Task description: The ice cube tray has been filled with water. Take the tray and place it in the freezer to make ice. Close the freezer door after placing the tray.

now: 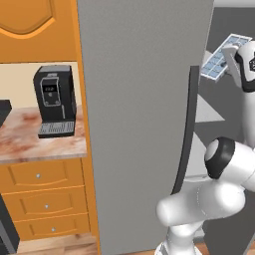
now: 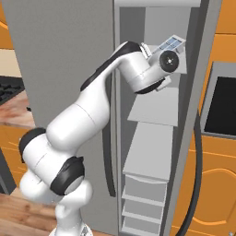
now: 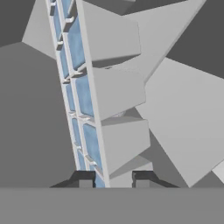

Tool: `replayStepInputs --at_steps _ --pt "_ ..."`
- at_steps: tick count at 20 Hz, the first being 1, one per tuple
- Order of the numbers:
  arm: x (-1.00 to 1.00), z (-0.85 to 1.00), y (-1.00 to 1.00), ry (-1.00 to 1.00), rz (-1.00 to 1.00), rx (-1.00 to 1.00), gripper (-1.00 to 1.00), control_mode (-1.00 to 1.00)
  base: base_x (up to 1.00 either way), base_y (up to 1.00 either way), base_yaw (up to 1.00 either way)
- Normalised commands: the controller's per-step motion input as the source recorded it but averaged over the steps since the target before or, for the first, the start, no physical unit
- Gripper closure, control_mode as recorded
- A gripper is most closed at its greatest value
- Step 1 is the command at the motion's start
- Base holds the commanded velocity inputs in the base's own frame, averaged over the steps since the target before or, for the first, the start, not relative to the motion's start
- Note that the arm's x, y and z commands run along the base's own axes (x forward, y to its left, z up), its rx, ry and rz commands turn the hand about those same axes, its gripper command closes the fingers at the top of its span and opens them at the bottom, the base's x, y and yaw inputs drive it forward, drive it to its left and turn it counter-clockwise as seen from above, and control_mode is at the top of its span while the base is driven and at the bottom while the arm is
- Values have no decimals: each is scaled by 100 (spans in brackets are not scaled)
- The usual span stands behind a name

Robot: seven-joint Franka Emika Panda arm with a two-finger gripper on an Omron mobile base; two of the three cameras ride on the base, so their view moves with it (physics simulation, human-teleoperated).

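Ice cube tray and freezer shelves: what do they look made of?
Ice cube tray: looks like moulded plastic, with a matte white rim and pale-blue cells that could be tinted plastic or water. Freezer shelves: flat, pale grey, opaque, no wire or gloss, probably plastic or painted metal; the render leaves it open.

The freezer (image 2: 156, 138) stands open on its right half — pale shelves (image 2: 150, 152) stacked inside with gaps between them. The freezer door (image 2: 196, 115) is swung wide, its dark handle (image 2: 197, 161) curving along the edge. The closed left-hand panel (image 1: 144, 124) walls off that side. The ice cube tray (image 2: 171, 44) is tilted at an upper shelf.
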Motion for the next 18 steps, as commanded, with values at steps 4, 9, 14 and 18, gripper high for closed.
replayStepInputs --at_steps 4,9,14,18 --pt "29 0 0 0 -1 0 100 -100 0 0 0" --pt "37 0 -2 0 -2 0 100 -100 0 0 0" --pt "26 0 -13 0 -4 0 100 -100 0 0 0" --pt "34 0 -11 -1 -3 0 100 -100 0 0 0"
